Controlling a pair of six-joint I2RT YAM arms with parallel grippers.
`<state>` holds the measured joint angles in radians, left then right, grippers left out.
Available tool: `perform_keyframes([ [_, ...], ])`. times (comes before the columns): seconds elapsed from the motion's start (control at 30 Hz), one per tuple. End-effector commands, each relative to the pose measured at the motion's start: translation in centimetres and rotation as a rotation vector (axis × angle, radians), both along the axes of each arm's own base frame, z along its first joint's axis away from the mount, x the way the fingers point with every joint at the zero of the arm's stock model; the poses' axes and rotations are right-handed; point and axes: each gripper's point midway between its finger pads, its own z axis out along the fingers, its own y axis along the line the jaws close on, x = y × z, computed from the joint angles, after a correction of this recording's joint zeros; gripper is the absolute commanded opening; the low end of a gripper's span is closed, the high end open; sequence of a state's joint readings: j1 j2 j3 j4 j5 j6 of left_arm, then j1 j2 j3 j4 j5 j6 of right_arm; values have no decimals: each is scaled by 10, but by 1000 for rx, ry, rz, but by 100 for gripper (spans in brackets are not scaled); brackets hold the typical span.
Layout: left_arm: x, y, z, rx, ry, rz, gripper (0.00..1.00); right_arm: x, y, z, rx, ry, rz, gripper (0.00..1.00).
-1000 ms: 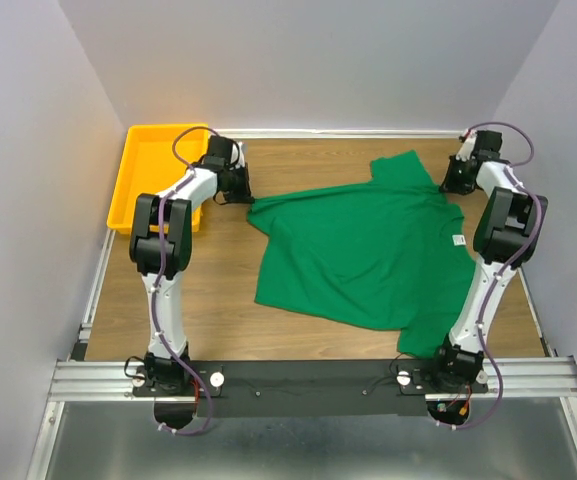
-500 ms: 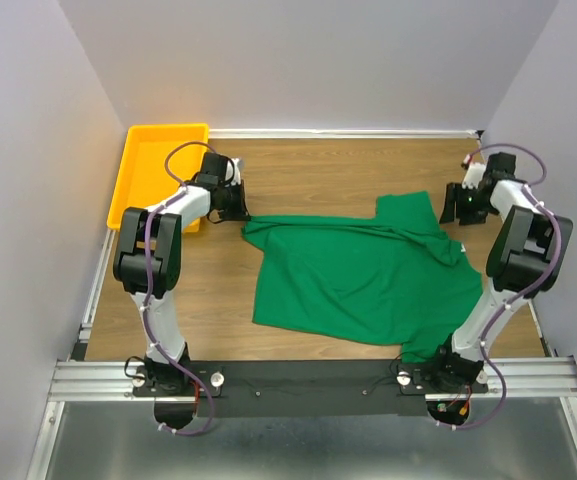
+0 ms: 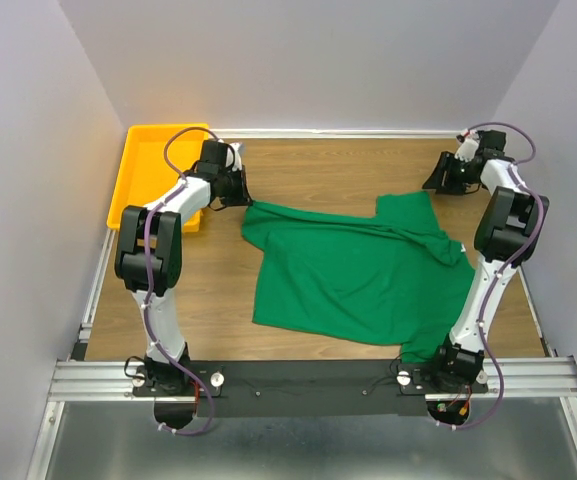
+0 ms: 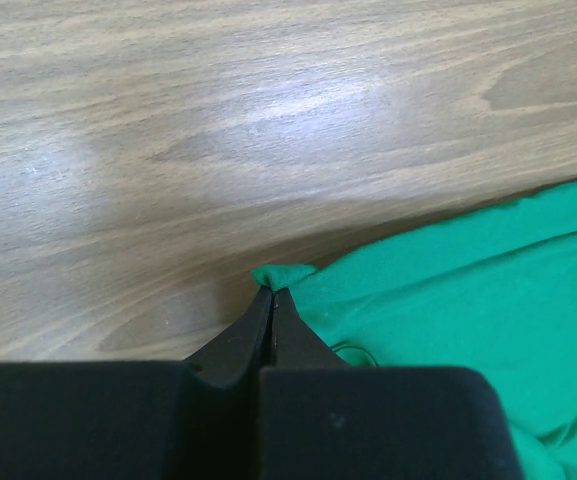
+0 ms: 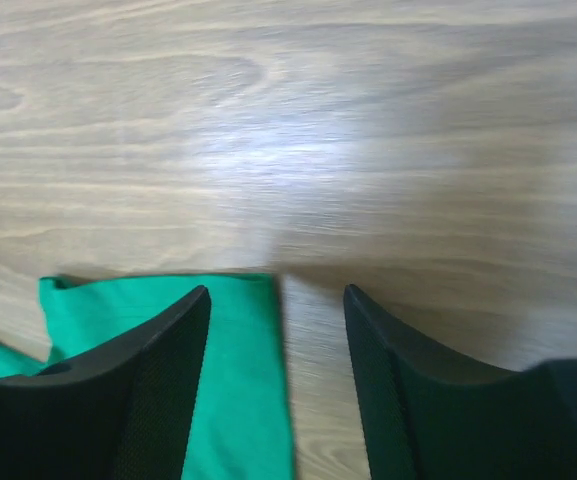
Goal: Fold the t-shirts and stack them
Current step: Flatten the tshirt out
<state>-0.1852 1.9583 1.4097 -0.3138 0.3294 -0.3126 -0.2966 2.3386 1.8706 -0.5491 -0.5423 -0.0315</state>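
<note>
Green t-shirt (image 3: 358, 280) sprawls rumpled on the bench (image 3: 328, 170); my left tool (image 4: 272, 293) pinches one corner, surely to tug it flat, while my right tool (image 5: 276, 292) gapes empty beside it.

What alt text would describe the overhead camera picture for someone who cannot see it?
A dark-green t-shirt lies rumpled on a wooden table. The robot's left gripper is shut on its far-left corner; the right gripper hovers open near its far edge. A yellow tray sits at the far left.
</note>
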Motion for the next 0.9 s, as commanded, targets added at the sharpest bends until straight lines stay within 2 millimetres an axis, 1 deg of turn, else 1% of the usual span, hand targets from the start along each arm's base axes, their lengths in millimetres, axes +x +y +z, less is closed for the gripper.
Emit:
perform_keyframes([
  [0.0,1,-4,-7,-22,15,-12,0,-30,33,-36,99,154,44,60],
  [0.07,1,-4,-9,-22,19,-14,0,-36,36,-38,103,167,51,58],
  [0.1,1,-4,-9,-21,22,-16,0,-39,36,-39,96,167,59,56],
  [0.13,3,-5,-7,-22,17,-18,0,-45,37,-43,89,185,59,55],
  [0.17,4,-5,-8,-21,19,-19,0,-47,33,-43,63,187,54,50],
  [0.23,6,-5,-6,-24,14,-19,0,-52,30,-45,36,198,49,48],
  [0.27,7,-6,-6,-26,12,-22,0,-53,27,-47,12,203,42,48],
  [0.3,8,-7,-5,-26,10,-26,0,-53,24,-46,-1,201,40,44],
  [0.43,10,-7,-5,-25,12,-28,0,-51,19,-47,-30,202,33,38],
  [0.47,11,-7,-3,-26,8,-26,0,-49,19,-48,-29,199,35,33],
  [0.5,11,-7,-3,-26,6,-26,0,-49,18,-49,-30,200,36,26],
  [0.53,11,-7,-3,-25,6,-27,0,-49,19,-51,-28,205,35,26],
  [0.57,10,-7,-4,-26,10,-24,0,-49,20,-52,-20,205,40,22],
  [0.6,10,-7,-3,-29,6,-26,0,-46,19,-51,-18,199,39,10],
  [0.63,11,-8,-3,-34,6,-21,0,-45,21,-51,-6,195,45,3],
  [0.67,11,-8,-3,-36,4,-20,0,-43,21,-48,-8,187,43,1],
  [0.7,12,-8,-2,-37,0,-19,0,-41,23,-40,5,167,48,1],
  [0.73,13,-8,2,-43,-9,-15,0,-37,24,-34,11,141,53,1],
  [0.77,14,-8,5,-40,-17,-10,0,-35,28,-23,29,111,63,1],
  [0.8,17,-9,12,-47,-41,-10,0,-31,29,1,16,52,74,1],
  [0.83,18,-9,17,-48,-61,-11,0,-36,32,8,10,29,86,1],
  [0.87,22,-8,32,-51,-109,-4,0,-37,35,37,3,-35,106,0],
])
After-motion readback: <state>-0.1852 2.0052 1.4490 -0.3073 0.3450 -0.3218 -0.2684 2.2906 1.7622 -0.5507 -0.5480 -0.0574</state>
